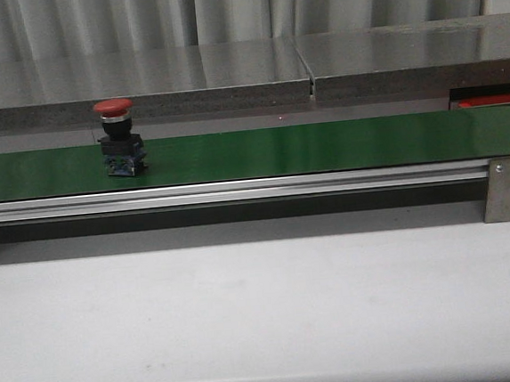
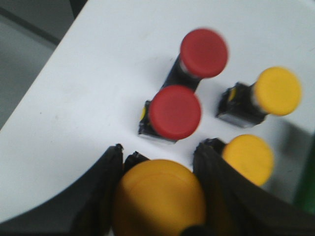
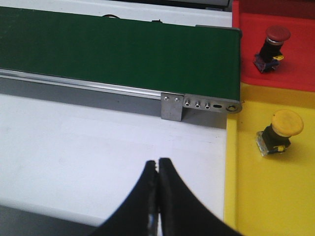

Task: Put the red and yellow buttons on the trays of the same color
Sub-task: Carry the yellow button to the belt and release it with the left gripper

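Black, curved, tapering pincer fingers (image 3: 170,196)

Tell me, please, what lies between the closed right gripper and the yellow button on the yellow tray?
In the right wrist view, only bare white table and yellow tray floor separate the right gripper from the yellow button.

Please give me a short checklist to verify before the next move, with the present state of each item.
1. Left gripper has a firm hold on a yellow button: ok, the button sits between its fingers.
2. Right gripper is free: ok, it is shut with nothing between the fingers.
3. Red button on the belt stands upright for a pick: ok.
4. Red tray has bare room: ok, only one red button shows on it.
5. Yellow tray has bare room: ok, one yellow button shows on it.
6. Belt is stopped: cannot tell.
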